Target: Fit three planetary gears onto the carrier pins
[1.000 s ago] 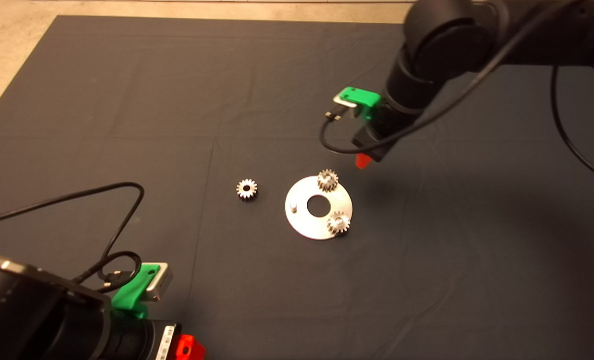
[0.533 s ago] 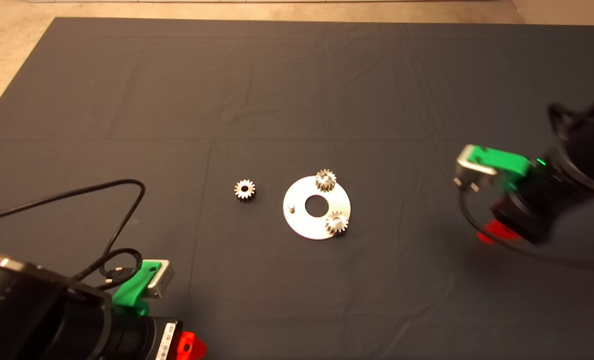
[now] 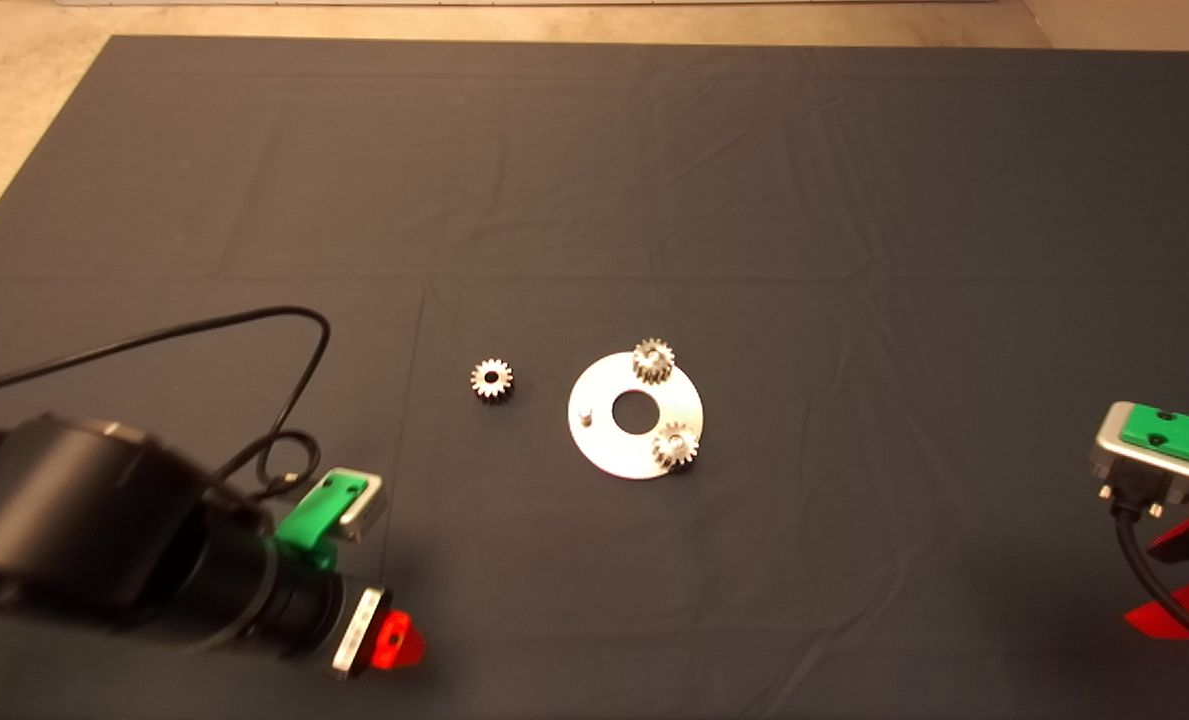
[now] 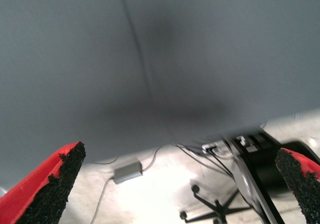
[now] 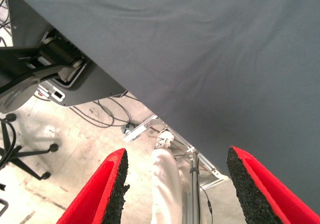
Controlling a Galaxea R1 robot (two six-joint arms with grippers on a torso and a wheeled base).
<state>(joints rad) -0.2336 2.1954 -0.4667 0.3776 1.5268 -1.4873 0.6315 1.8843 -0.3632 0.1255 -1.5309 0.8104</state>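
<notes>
Head view: left gripper point(image 3: 394, 642) sits over the mat's near-left area, its black arm entering from the left edge, only one red finger tip showing. The loose planetary gear point(image 3: 492, 379) lies flat on the mat up and to the right of that gripper, well apart from it, with bare mat between. Just right of this gear, not touching it, lies the carrier disc point(image 3: 636, 415). Two gears are seated on it: one at the far rim point(image 3: 653, 360), one at the near-right rim point(image 3: 675, 445). One bare carrier pin point(image 3: 585, 411) stands at the disc's left side, facing the loose gear. Right gripper point(image 3: 1179, 580) is at the right edge, low in the frame, well apart from the disc. The dark mat point(image 3: 594, 180) is bare across its whole far half and between disc and right gripper; pale floor shows beyond its far and far-left edges.

Left wrist view: the red fingers point(image 4: 47, 181) with black pads are spread wide, nothing between them. Mat fills most of the frame; past its edge lie pale floor, cables and a small grey box point(image 4: 127, 171).

Right wrist view: the fingers point(image 5: 107, 191) are parted partway, nothing held. Mat edge runs diagonally; beyond it lie floor, cables and a person's leg in light trousers point(image 5: 167, 184).
</notes>
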